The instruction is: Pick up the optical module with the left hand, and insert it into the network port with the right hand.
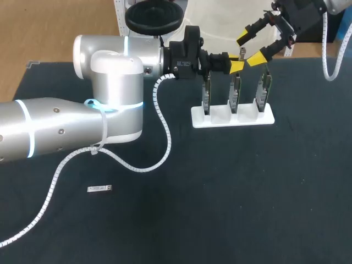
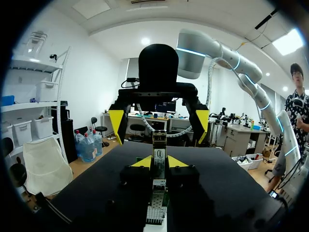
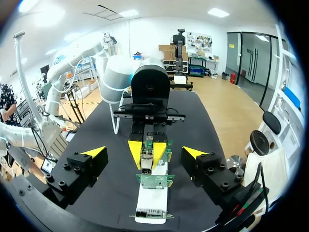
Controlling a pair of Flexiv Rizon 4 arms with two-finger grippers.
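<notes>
Item 1. Left gripper [image 1: 236, 66]: logged at the upper middle of the head view, on my left arm [image 1: 110, 104], which spanned from the frame's left edge. I recorded its fingers clamped from both sides on the optical module [image 1: 241, 53]. The module was held upright, its upper end standing clear above the yellow tips.

Item 2. Right gripper [image 1: 251, 48]: upper right of the head view. Its fingers were spread wide and gripped nothing. The lower yellow tip lay just beside the module. In its own wrist view both tips sat well apart, one to either side of the left gripper and the module.

Item 3. White stand [image 1: 231, 118]: right of centre in the head view, on the dark table [image 1: 220, 220]. It carried three green network cards [image 1: 235, 91], upright and side by side in their slots. The left gripper appeared directly over the middle card.

Item 4. Second small silver module [image 1: 100, 188]: lying flat at the lower left of the head view, well apart from the stand.
</notes>
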